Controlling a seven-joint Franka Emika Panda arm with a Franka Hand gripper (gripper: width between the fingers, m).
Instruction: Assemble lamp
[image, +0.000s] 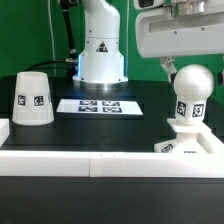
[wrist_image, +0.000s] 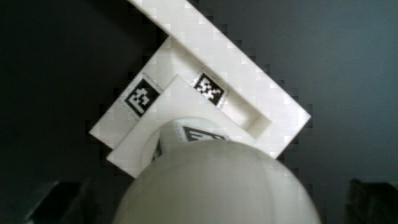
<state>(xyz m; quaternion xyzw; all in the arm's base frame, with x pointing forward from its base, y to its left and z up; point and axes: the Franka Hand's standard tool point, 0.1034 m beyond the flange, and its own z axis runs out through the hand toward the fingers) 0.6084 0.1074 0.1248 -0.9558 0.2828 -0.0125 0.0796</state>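
Note:
The ball-shaped bulb (image: 191, 86) stands upright with its stem in the low angular base block (image: 186, 137) at the exterior view's right. My gripper (image: 180, 66) hangs just above the bulb's top, with one dark finger beside its upper left. In the wrist view the bulb (wrist_image: 205, 178) fills the space between my fingers (wrist_image: 64, 203), which stand apart from it on both sides. The gripper (wrist_image: 214, 208) is open. The base (wrist_image: 183, 92) with its tags shows beyond the bulb. The cone shade (image: 33, 98) stands alone at the exterior view's left.
The marker board (image: 98, 105) lies flat mid-table in front of the white robot pedestal (image: 100, 52). A raised white wall (image: 100, 162) runs across the table, and the base sits against it at the right.

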